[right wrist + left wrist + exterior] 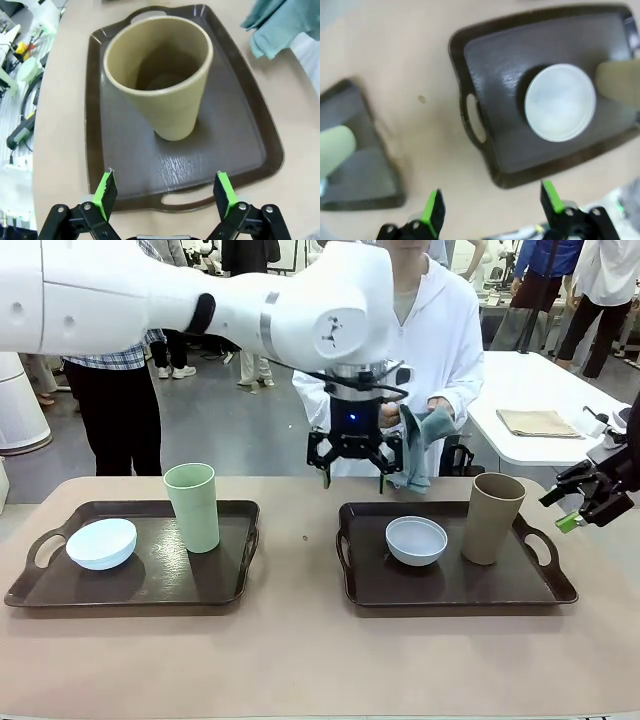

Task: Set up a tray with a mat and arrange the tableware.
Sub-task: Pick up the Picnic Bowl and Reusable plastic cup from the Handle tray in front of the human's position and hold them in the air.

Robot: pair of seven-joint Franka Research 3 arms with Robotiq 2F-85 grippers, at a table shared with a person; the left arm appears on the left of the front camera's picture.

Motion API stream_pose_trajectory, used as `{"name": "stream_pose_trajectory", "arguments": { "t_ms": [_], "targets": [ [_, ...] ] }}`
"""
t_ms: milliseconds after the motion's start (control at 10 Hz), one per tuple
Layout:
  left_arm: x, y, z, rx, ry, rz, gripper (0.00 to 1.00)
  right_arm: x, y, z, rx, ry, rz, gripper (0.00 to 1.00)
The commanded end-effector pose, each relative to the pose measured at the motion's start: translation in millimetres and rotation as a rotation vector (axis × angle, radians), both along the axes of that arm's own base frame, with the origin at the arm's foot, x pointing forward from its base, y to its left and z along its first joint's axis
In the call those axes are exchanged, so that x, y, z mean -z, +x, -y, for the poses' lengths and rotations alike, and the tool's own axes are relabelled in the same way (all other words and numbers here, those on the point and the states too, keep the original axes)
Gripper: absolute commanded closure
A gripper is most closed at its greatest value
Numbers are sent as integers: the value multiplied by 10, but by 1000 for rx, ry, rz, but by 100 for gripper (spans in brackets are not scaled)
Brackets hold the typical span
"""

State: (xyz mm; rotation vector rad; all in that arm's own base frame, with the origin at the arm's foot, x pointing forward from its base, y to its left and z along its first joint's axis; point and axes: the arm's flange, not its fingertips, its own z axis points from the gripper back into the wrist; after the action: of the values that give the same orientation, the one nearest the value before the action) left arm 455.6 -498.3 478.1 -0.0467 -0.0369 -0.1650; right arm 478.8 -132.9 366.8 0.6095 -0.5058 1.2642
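Note:
Two dark brown trays lie on the table. The left tray (225,585) carries a pale blue bowl (100,543) and a light green tumbler (192,506). On the right tray (450,590) stand a greyish bowl (416,540) and a tan tumbler (492,517). My left gripper (354,478) hangs open and empty above that tray's far left edge, looking down on the bowl (560,101). My right gripper (572,508) is open beside the tray's right handle, facing the tan tumbler (160,75). A person at the far side holds a teal cloth mat (420,445) in both hands.
A folded tan cloth (538,422) lies on a white table behind at the right. Bare tabletop (300,660) runs between the trays and along the near edge. The left arm spans the scene from the upper left. People stand farther back.

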Motion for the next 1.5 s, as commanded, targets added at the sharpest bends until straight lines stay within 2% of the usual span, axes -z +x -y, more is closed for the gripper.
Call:
{"name": "stream_pose_trajectory", "arguments": {
  "t_ms": [0, 100, 200, 300, 500, 600, 700, 1000, 1400],
  "targets": [
    [137, -107, 72, -82, 9, 98, 0, 2, 125, -57, 3, 65, 37, 0],
    [219, -79, 82, -80, -10, 112, 0, 41, 171, -120, 8, 94, 70, 0],
    [53, -52, 91, -49, -11, 26, 0, 11, 154, -171, 37, 113, 101, 0],
    [53, -52, 91, -49, -11, 26, 0, 31, 89, -43, 21, 43, 15, 0],
    [114, -58, 145, -67, -18, 48, 0, -2, 142, -136, 30, 77, 39, 0],
    [200, 49, 112, -162, -46, -3, 0, 62, 136, -213, 22, 82, 36, 0],
    [279, 106, 105, -176, -63, -49, 0, 128, 175, -288, 16, 114, 34, 0],
    [419, 175, 85, -191, -43, -27, 0, 306, 315, -431, 106, 143, 25, 0],
    [579, 268, 93, -160, -52, -53, 0, 367, 337, -568, 52, 128, 7, 0]
  ]
}}
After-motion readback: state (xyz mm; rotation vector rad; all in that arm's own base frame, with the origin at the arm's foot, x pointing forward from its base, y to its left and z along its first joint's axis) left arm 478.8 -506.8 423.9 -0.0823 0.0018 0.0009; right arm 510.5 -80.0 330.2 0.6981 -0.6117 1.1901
